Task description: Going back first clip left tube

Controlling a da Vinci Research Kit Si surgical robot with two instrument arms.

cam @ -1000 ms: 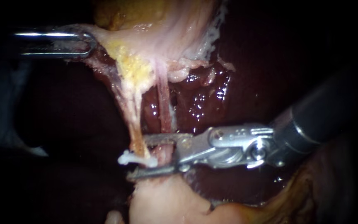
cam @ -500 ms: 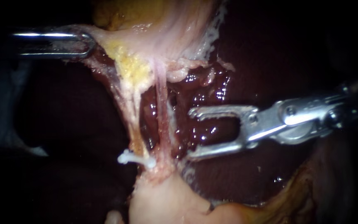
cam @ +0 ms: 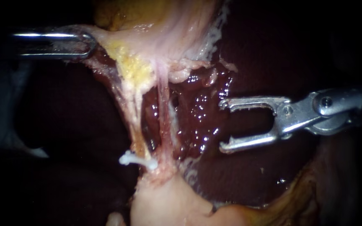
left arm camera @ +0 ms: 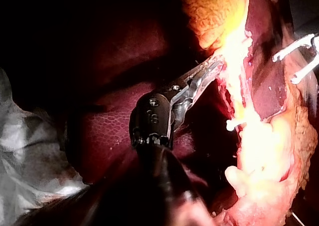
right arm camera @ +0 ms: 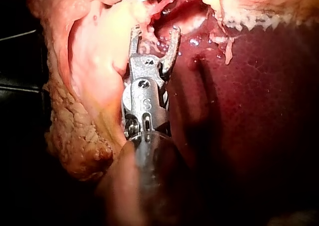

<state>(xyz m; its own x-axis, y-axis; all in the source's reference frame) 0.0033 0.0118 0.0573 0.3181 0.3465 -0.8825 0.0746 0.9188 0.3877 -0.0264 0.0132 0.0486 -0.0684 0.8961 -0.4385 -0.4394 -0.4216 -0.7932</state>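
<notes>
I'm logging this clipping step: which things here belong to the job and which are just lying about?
In the job: right instrument, jaws open and empty; white clip; left tube it sits on.
Lying about: left instrument, shut on gallbladder; right tube; liver.

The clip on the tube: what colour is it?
The clip is white; the endoscope view shows it best.

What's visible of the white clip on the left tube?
The clip is small, white and plastic-looking, closed crosswise around the low end of the left tube, just above the pale tissue. One knobbed end sticks out past the tube on the left. Nothing else touches it; the right instrument stands apart, to its right.
</notes>
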